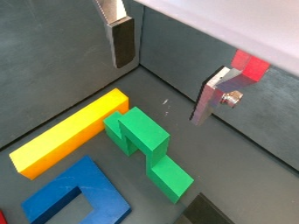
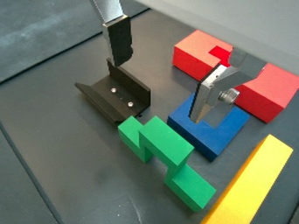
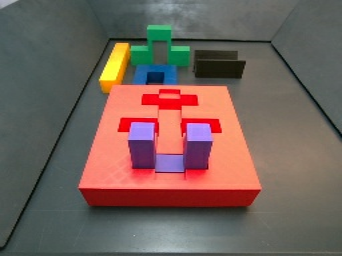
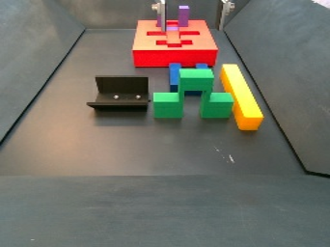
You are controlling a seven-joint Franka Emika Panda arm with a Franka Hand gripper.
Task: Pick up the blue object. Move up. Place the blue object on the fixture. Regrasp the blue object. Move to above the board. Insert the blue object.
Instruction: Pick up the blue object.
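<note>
Hovering gripper (image 2: 158,74), fingers spread and empty, one blue object (image 2: 211,129), one fixture (image 2: 114,94), one board (image 3: 171,145).

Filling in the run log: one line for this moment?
gripper: open, empty, raised | blue object: on floor beside green block | fixture: empty

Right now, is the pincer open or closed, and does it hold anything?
Pincer: open and holding nothing, hanging above the floor over the green block and beside the fixture; both fingers are bare.
</note>
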